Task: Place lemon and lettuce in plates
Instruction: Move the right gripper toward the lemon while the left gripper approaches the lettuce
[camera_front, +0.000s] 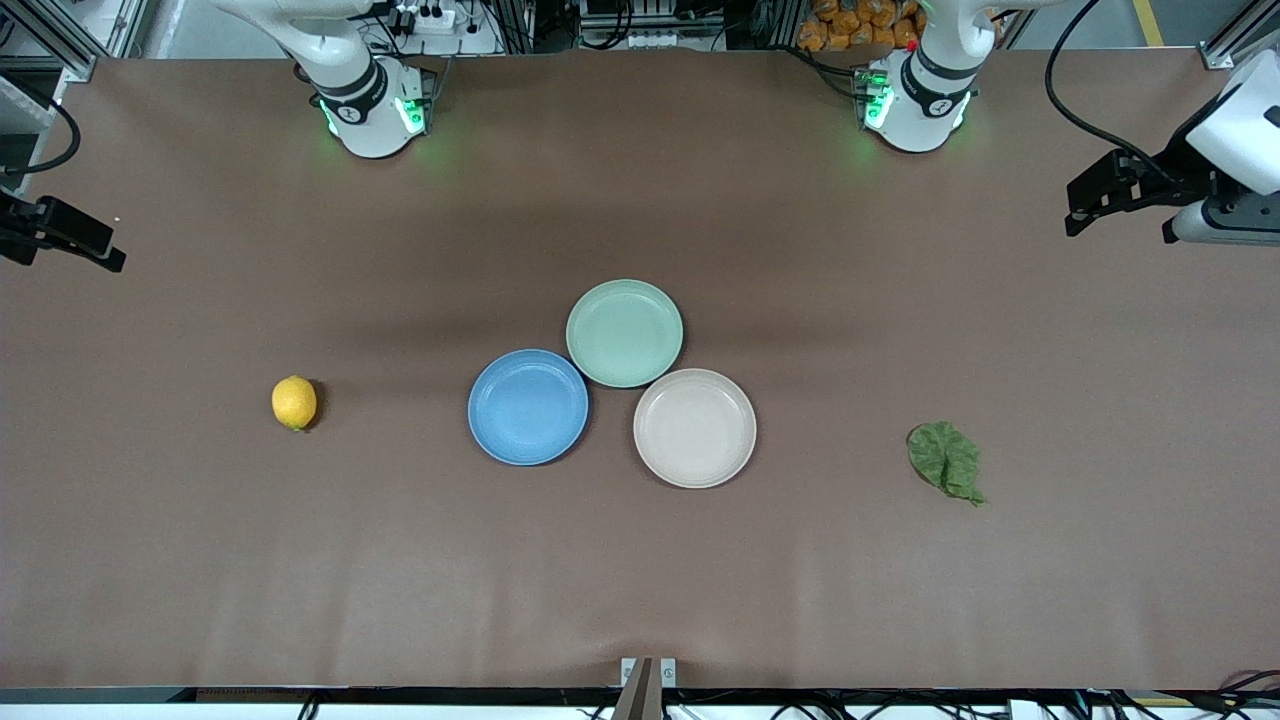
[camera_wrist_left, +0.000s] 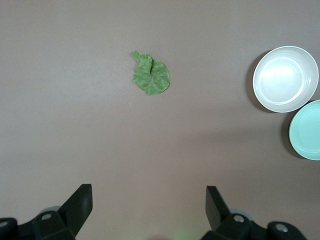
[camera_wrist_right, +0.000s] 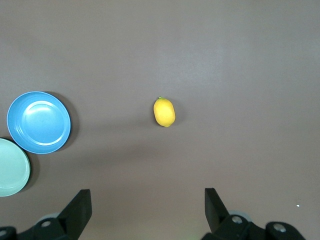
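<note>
The yellow lemon (camera_front: 294, 402) lies on the table toward the right arm's end; it also shows in the right wrist view (camera_wrist_right: 164, 112). The green lettuce (camera_front: 946, 460) lies flat toward the left arm's end and shows in the left wrist view (camera_wrist_left: 151, 74). The blue plate (camera_front: 528, 407) and the beige plate (camera_front: 694, 428) sit empty at mid table. My left gripper (camera_front: 1105, 195) (camera_wrist_left: 149, 197) is open and empty, high over bare table at its end. My right gripper (camera_front: 65, 238) (camera_wrist_right: 147, 200) is open and empty, high over bare table at its end.
A pale green plate (camera_front: 624, 333) touches both other plates, farther from the front camera. It shows in both wrist views (camera_wrist_left: 306, 131) (camera_wrist_right: 12, 167). The brown table (camera_front: 640, 580) is bare around the lemon and the lettuce.
</note>
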